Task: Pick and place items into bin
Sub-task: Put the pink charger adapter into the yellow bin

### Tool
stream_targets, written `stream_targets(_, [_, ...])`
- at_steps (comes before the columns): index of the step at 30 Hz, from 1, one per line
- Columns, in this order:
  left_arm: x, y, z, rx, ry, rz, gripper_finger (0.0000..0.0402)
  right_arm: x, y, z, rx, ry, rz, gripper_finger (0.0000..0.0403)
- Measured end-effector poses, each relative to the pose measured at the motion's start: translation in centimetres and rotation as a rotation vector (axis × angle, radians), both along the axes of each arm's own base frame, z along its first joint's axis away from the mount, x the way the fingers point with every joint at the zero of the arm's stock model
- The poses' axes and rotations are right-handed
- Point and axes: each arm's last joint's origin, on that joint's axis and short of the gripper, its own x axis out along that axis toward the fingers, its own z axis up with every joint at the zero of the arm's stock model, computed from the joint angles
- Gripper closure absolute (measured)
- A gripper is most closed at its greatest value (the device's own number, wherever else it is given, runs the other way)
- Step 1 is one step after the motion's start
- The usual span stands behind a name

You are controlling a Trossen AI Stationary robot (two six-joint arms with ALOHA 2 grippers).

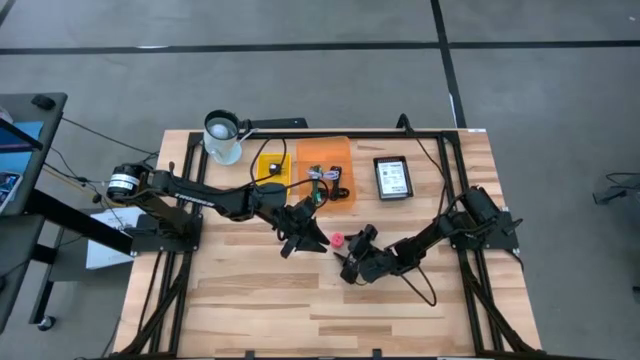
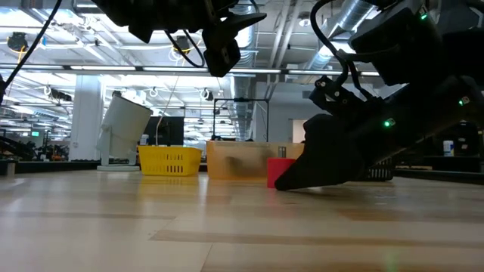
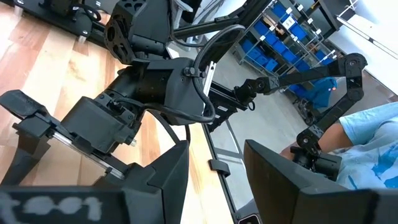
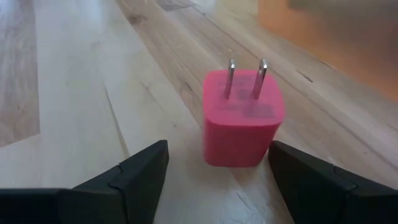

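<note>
The right gripper [image 1: 350, 262], fingers spread, lies low on the table, bracketing a pink plug adapter [image 4: 242, 117] standing prongs-up near the orange bin [image 1: 325, 171]; the left gripper [image 1: 303, 238], also parted, hangs empty alongside.

The wooden table [image 1: 260, 300] stands on a grey concrete floor [image 1: 300, 90] with dark lines across it. In the low view, the room behind is a big hall with long ceiling lights [image 2: 76, 38] and silver pipes [image 2: 348, 11] overhead. In the left wrist view, shelves with blue boxes [image 3: 280, 37] stand farther back, and a person in a light blue shirt [image 3: 367, 134] is beside the table.
</note>
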Motion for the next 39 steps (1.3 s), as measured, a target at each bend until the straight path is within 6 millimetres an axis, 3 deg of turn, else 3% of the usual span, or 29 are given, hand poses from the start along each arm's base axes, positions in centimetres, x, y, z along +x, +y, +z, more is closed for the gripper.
stream_targets(16, [0.0,0.0,0.0,0.0,0.001,0.0,0.0258,0.21,-0.39,0.07,0.007,-0.015,-0.013,0.0132])
stream_targets(22, [0.0,0.0,-0.01,0.0,0.001,0.0,0.0258,0.32,-0.67,0.07,0.011,-0.015,-0.019,0.0164])
stream_targets(32, [0.0,0.0,-0.02,0.0,0.002,0.0,0.0258,0.34,-0.64,0.08,0.022,-0.014,-0.01,0.0263])
stream_targets(39, [0.0,0.0,-0.03,0.0,0.003,0.0,0.0258,0.34,-0.63,0.08,0.047,-0.026,-0.025,0.0247])
